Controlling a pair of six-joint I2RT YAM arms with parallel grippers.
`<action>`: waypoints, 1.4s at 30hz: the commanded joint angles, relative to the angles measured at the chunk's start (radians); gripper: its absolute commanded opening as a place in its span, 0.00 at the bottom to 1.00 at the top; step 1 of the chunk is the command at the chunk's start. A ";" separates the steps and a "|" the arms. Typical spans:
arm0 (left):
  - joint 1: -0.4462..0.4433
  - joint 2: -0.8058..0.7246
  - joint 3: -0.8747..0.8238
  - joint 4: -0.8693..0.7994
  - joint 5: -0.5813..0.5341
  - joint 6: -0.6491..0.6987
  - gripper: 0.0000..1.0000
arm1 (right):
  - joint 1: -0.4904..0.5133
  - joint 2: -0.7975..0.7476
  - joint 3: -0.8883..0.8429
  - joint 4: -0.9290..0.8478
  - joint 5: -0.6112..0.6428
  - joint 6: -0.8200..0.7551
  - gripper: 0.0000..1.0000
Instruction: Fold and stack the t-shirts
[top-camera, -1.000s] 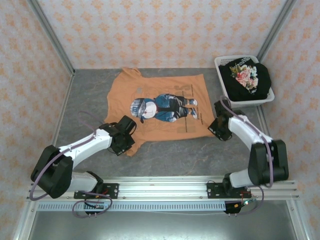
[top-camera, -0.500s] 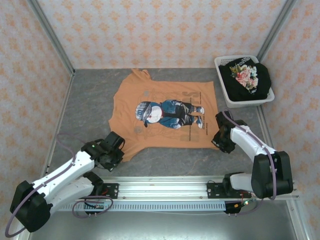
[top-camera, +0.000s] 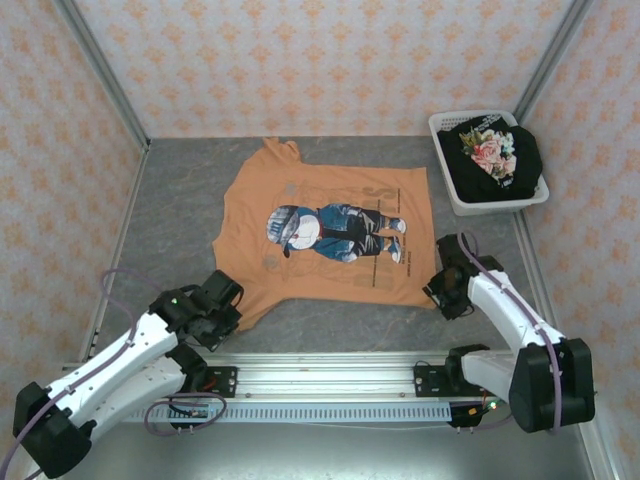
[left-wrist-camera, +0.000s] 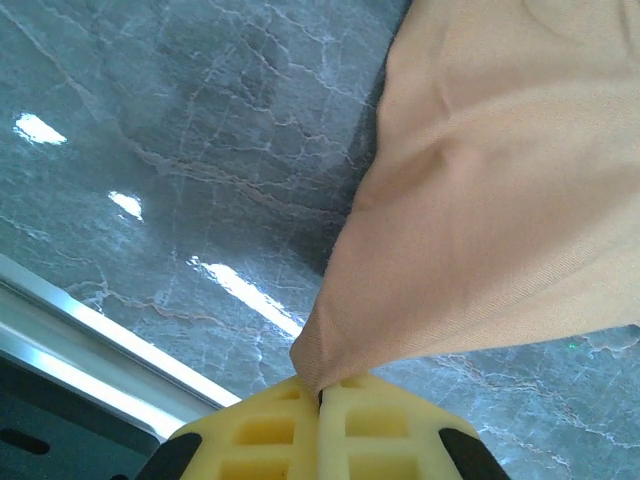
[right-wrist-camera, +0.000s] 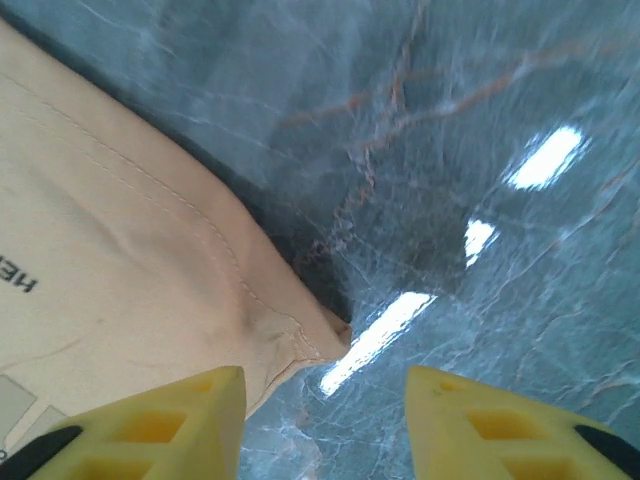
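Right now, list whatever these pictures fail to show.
Orange t-shirt underside: top view, pressed against the table.
Black t-shirt: top view, bunched in the basket, lower folds hidden by its walls.
Its small lettering: too small in the top view, cut off by the left edge in the right wrist view.

Left tool (left-wrist-camera: 322, 395) pinched shut on orange t-shirt (left-wrist-camera: 480, 200); right tool (right-wrist-camera: 322, 388) fingers spread apart; both arms reaching forward.

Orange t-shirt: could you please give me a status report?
Left gripper shut on orange t-shirt corner. Right gripper open at its hem corner. Shirt flat, print up. Black t-shirt in basket.
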 joint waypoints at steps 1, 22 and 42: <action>-0.008 -0.001 -0.016 -0.041 -0.034 -0.021 0.00 | -0.002 0.015 -0.014 0.085 -0.078 0.106 0.42; -0.009 0.002 0.021 -0.008 0.058 0.069 0.00 | -0.008 0.162 -0.068 0.174 -0.039 0.135 0.23; -0.177 0.184 0.232 0.179 0.108 0.325 0.00 | -0.008 0.084 0.113 -0.074 0.046 -0.087 0.00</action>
